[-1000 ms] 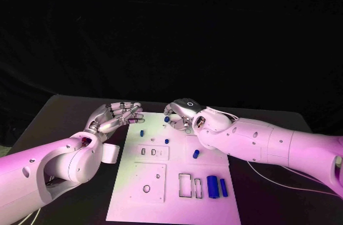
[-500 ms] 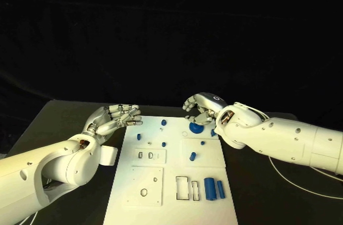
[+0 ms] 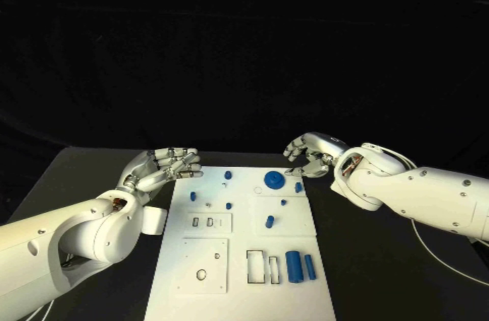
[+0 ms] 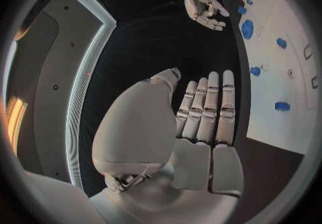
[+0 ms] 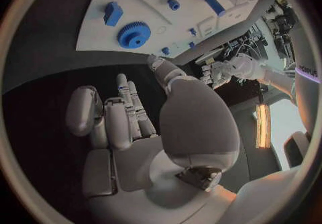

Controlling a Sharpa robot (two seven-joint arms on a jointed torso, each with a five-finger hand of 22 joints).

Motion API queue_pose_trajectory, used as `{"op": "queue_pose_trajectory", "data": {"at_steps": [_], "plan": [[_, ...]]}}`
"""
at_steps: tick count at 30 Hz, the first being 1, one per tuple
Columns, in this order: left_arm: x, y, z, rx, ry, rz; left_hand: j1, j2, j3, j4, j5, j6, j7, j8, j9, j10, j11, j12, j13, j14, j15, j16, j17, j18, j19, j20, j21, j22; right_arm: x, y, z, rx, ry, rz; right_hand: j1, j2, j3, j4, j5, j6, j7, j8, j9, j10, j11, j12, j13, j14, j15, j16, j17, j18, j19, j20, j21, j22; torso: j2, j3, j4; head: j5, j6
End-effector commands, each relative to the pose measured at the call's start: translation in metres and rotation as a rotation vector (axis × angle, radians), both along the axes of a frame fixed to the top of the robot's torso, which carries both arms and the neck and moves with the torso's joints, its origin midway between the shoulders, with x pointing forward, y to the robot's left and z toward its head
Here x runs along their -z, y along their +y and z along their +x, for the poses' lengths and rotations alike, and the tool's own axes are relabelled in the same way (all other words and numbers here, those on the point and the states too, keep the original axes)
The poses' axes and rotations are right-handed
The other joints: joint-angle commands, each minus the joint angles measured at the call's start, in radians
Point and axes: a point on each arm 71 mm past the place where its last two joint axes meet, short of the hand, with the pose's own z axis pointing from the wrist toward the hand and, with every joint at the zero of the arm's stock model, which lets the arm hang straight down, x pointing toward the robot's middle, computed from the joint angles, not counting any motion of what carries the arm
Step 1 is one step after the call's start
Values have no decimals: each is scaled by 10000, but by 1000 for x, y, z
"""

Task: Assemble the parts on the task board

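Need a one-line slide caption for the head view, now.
Both hands, left hand and right hand, open beside the task board; blue gear lies on it.

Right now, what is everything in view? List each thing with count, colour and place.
task board: one, white, middle of the table, between the two hands.
gear: one, blue, toothed disc lying on the board's far end, close to the right hand.
two long cylinders: blue, side by side near the board's near right edge.
small parts: several, blue, scattered over the board's far half; exact count unclear.
table: one, black, under the board.
left hand: silver, fingers apart, holding nothing, beside the board's far left corner.
right hand: silver, fingers loosely curled, holding nothing, beyond the board's far right corner.
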Motion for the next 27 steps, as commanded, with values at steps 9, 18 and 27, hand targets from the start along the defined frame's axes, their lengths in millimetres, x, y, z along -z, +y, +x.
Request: {"op": "queue_pose_trajectory", "data": {"at_steps": [9, 18, 27], "plan": [[-1, -3, 0, 247, 19, -151, -50, -40, 44, -7, -55, 32, 205, -36, -16, 41, 37, -38, -14, -15, 76, -69, 16, 133, 71, 31, 22, -9, 18, 19, 6, -252, 1045, -683, 1157, 598, -2097, 896, 179, -328, -421, 177, 409, 2334, -551, 11349, 10598, 678, -355, 1036, 2242, -500, 1622, -328, 1760, 2635, 27, 18, 108, -38, -47], [0, -3, 1, 264, 42, -145, -50, -40, 44, -7, -55, 32, 205, -36, -16, 41, 37, -38, -14, -15, 76, -69, 16, 133, 71, 31, 22, -9, 27, 27, 14, -28, 1519, -652, 1344, 662, -2134, 1267, 287, -288, -372, 425, 548, 3454, -479, 13018, 12716, 822, -303, 1311, 3013, -718, 2226, -269, 2356, 3550, 81, 32, 157, -76, -67], [0, -2, 1, 275, 64, -136, -50, -47, 64, -20, -57, 42, 195, -38, -16, 57, 31, -53, -10, -11, 75, -83, 24, 133, 73, 31, 18, -17, 32, 25, 18, 224, 1785, -752, 1375, 707, -2055, 1398, 485, -239, -373, 519, 589, 3690, -473, 13279, 13083, 863, -289, 1384, 3233, -808, 2458, -251, 2579, 3887, 69, 44, 137, -60, -126]]}}
